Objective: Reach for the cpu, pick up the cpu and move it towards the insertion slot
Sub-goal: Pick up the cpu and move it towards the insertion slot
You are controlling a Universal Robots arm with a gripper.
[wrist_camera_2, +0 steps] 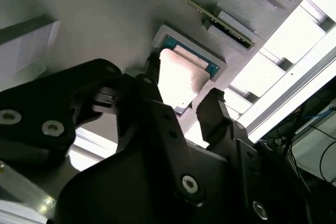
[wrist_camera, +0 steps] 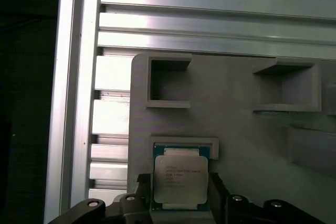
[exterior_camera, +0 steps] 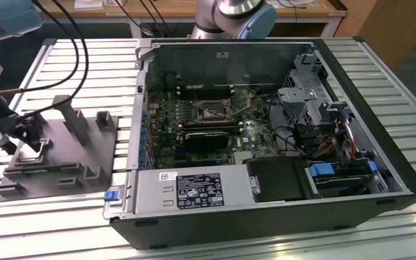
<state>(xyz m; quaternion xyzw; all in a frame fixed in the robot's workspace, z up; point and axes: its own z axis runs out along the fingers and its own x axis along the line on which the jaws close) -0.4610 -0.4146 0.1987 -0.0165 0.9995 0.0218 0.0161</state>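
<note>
— Start at the exterior view's left. What is there?

— The gripper (exterior_camera: 28, 140) hangs low over the grey tray (exterior_camera: 71, 173), which lies on the slatted table (exterior_camera: 85, 65). The cpu (wrist_camera: 180, 179) lies flat in a shallow square seat (wrist_camera: 184, 142) near the tray's edge, with its metal top up.

— And the fingers (wrist_camera_2: 214, 109)?

— They are apart in both wrist views. One stands on each side of the cpu, close to its opposite edges. I cannot tell whether the pads touch it. The cpu rests down in its seat, not lifted.

— How would you expect it to handle?

— Light and stiff, I judge: a thin plate that won't bend. The top looks smooth, so a hold there would likely slip. The hold belongs on two opposite side edges, squarely and near their middles, so the cpu cannot swing. Its underside is probably delicate, which calls for a gentle squeeze. A tilted lift could catch on the seat's rim.

— Moving rightward?

— The open computer case (exterior_camera: 266, 225) lies just beside the tray. The insertion slot (exterior_camera: 214, 112) is on the board near the case's middle, a dark square in a metal frame, well apart from the gripper.

— Further right?

— Drive bays (exterior_camera: 338, 173) and cables (exterior_camera: 324, 143) run along the case's far side, away from the slot.
</note>
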